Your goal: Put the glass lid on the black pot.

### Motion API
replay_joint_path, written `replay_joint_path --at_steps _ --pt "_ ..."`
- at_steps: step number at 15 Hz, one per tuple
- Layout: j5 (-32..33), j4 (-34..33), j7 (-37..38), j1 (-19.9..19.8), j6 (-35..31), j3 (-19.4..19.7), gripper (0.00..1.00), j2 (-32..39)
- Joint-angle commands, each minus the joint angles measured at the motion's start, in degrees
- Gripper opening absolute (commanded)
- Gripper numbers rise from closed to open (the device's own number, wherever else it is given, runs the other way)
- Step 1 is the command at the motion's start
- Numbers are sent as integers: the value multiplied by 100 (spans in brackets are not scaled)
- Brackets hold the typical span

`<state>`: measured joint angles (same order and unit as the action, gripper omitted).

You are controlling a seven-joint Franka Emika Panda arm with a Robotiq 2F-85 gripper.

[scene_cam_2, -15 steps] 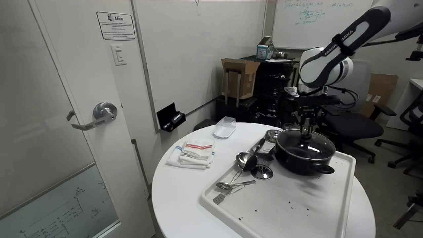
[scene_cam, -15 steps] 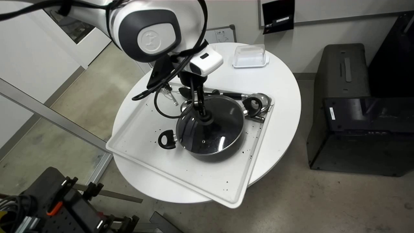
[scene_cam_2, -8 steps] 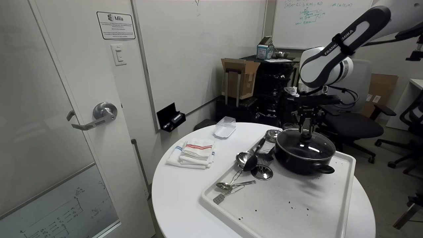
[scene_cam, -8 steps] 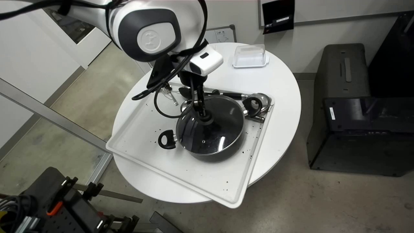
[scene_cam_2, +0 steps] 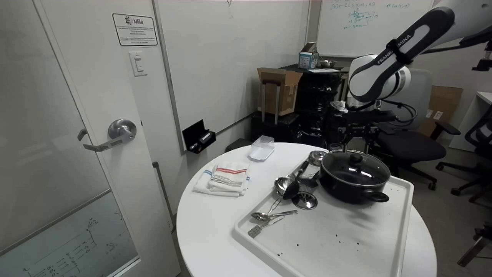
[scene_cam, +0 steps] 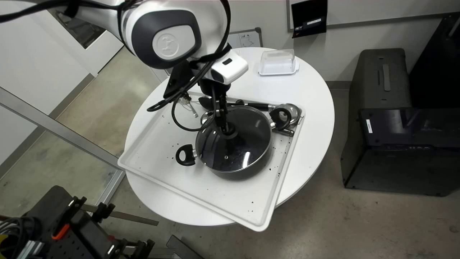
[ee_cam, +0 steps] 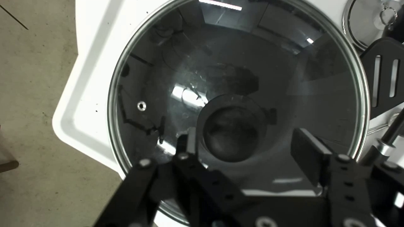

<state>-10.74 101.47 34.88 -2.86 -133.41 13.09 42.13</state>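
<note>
- Gripper (ee_cam: 247, 146), 1: its 2 fingers (ee_cam: 306, 154) stood apart over the glass lid (ee_cam: 240, 75), the black knob (ee_cam: 232, 134) between them in the wrist view; whether either touched it could not be told.
- Glass lid, 1: sat on the black pot (scene_cam_2: 344, 189), rim to rim.
- Black slotted turner (ee_cam: 384, 74), 1: lay just beside the pot.
- White tray (scene_cam_2: 330, 250), 1: bore pot and utensils (scene_cam_2: 283, 185).
- Round white table (scene_cam_2: 205, 231), 1: stood under the tray.
- Folded towels (scene_cam_2: 226, 180), red- and blue-striped: lay on the table, apart from the tray.
- Clear-covered dish (scene_cam: 278, 62), 1: stood beyond the towels.
</note>
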Motion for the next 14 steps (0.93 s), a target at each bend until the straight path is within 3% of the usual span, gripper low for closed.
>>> replay_joint_path --at_steps 1,14 --pt "59 -34 -21 -36 28 -45 100 1" --pt "86 -212 58 -10 190 -42 100 299"
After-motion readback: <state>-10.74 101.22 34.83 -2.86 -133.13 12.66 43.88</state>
